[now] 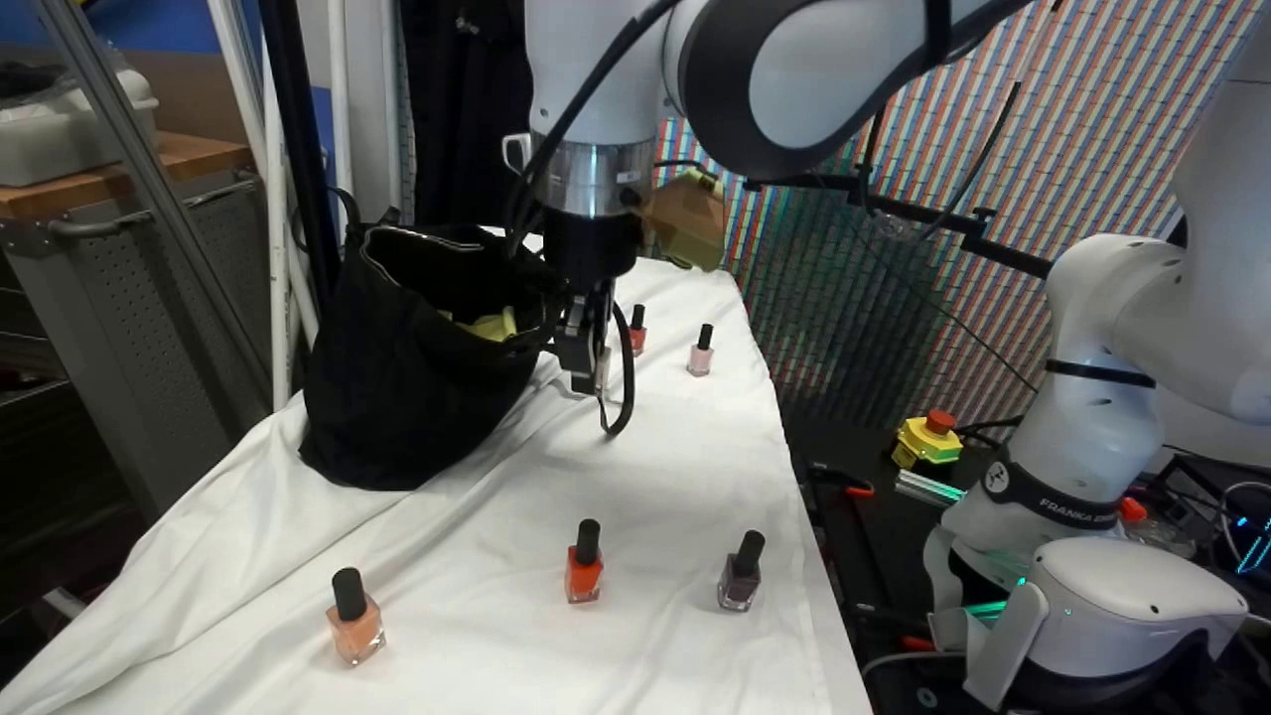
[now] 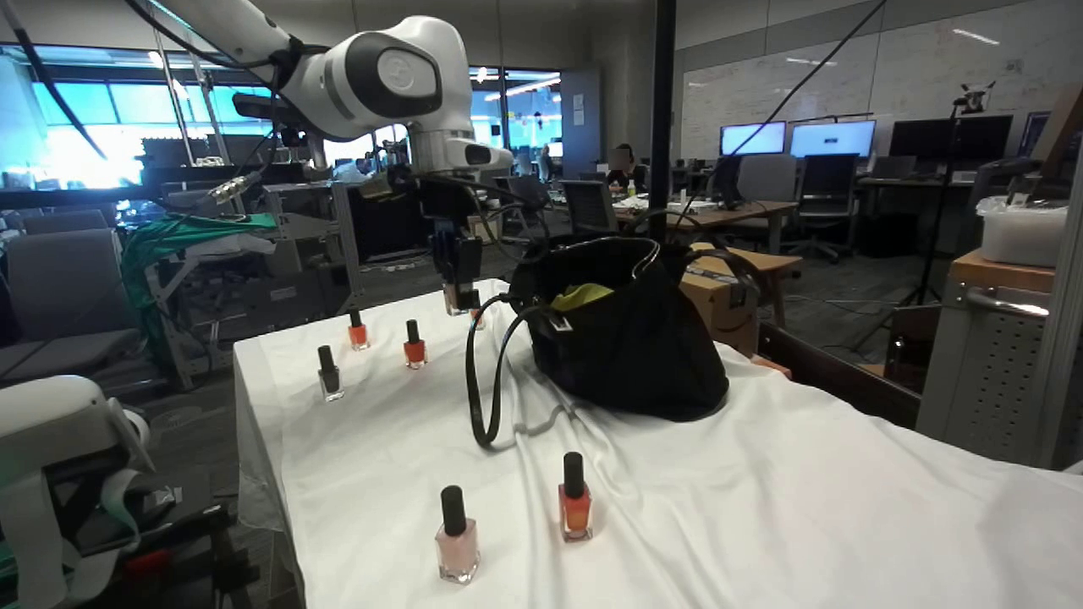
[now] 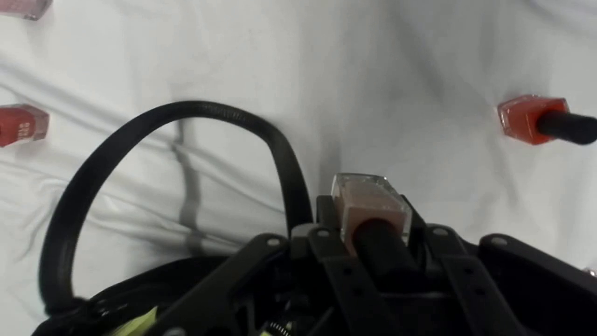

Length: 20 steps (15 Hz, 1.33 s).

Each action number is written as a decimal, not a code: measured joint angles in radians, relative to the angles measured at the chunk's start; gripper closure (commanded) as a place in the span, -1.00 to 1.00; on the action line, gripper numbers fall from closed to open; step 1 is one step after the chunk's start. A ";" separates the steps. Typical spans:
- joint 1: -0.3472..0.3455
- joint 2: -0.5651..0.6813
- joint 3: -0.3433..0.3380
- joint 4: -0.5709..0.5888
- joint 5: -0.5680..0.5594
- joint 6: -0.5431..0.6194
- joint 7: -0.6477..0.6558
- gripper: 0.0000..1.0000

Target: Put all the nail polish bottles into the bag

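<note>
Currently, gripper (image 3: 369,212) narrowed, jaws pinching pinkish nail polish bottle (image 3: 373,200), glass body jutting past tips.

Tabletop (image 2: 804,524) covered w/ a wrinkled white cloth (image 1: 477,645); black fabric bag (image 1: 417,387) standing open on it. Six nail polish btls (image 1: 584,576) on the cloth too, all upright, dark-capped. Pale pink btl (image 2: 458,550) & red btl (image 2: 576,514) nr each other twd one end; twd the opp. end, dark grey btl (image 1: 738,588) nr the edge on the side opp. the bag, plus orange-red btl (image 1: 584,576), peach btl (image 1: 357,633) & bright orange btl (image 2: 359,337), spaced apart.
</note>
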 measured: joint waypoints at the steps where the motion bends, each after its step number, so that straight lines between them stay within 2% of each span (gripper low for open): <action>1: -0.009 -0.001 -0.004 0.022 0.000 -0.005 -0.002 0.66; 8: -0.060 0.032 -0.032 0.193 0.000 -0.036 -0.020 0.66; 15: -0.078 0.183 -0.047 0.385 0.002 -0.056 -0.021 0.66; 16: -0.078 0.203 -0.049 0.404 0.002 -0.057 -0.021 -0.06; 17: -0.078 0.220 -0.051 0.421 0.002 -0.058 -0.021 -0.35; 20: -0.074 0.246 -0.052 0.453 0.002 -0.067 -0.019 -0.73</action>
